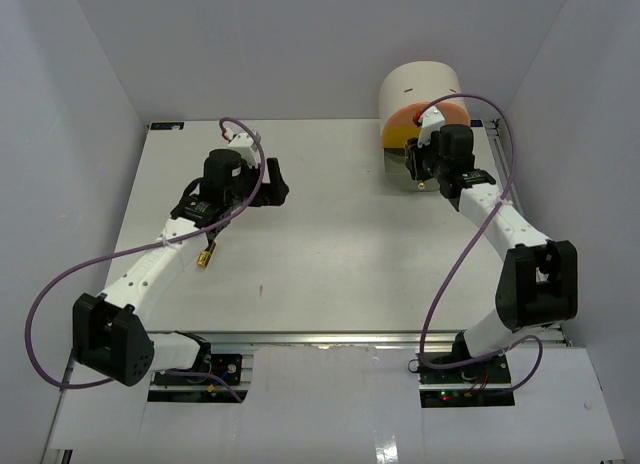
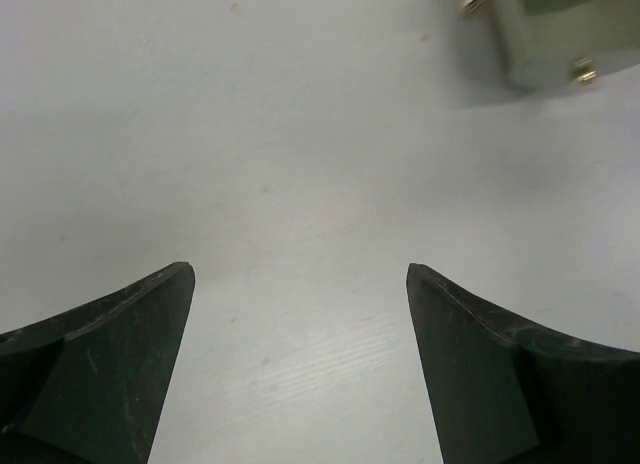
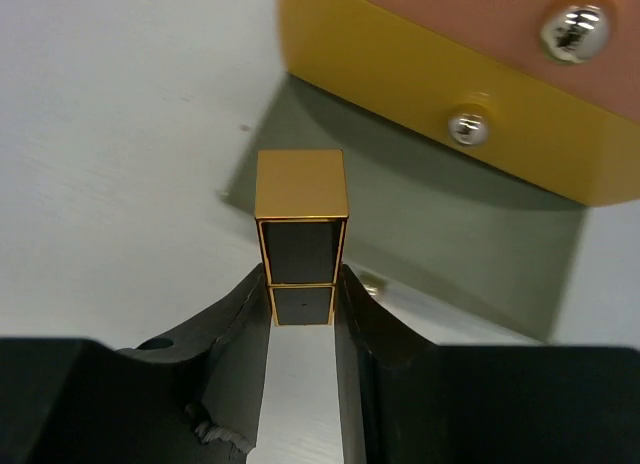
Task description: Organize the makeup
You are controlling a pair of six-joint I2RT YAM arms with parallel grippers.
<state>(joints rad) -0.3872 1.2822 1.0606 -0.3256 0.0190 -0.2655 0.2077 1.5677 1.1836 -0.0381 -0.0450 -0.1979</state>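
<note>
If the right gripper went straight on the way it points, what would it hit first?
Likely the yellow drawer front, just past the open grey-green drawer. The right gripper is shut on a lipstick, whose gold end would touch first. Depth is unclear.

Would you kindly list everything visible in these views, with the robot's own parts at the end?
lipstick tubes: two, black and gold; loose tube lying on the table beside the left arm, held tube just in front of the drawers.
drawer unit: one, cream, round, far right of the table.
drawers: three seen; pink drawer above yellow drawer above grey-green drawer, which is pulled out.
table: one, off-white, under everything.
cables: two, purple, one looping off each arm.
left gripper: one, black, open over bare table.
right gripper: one, black, shut on the held tube.
</note>
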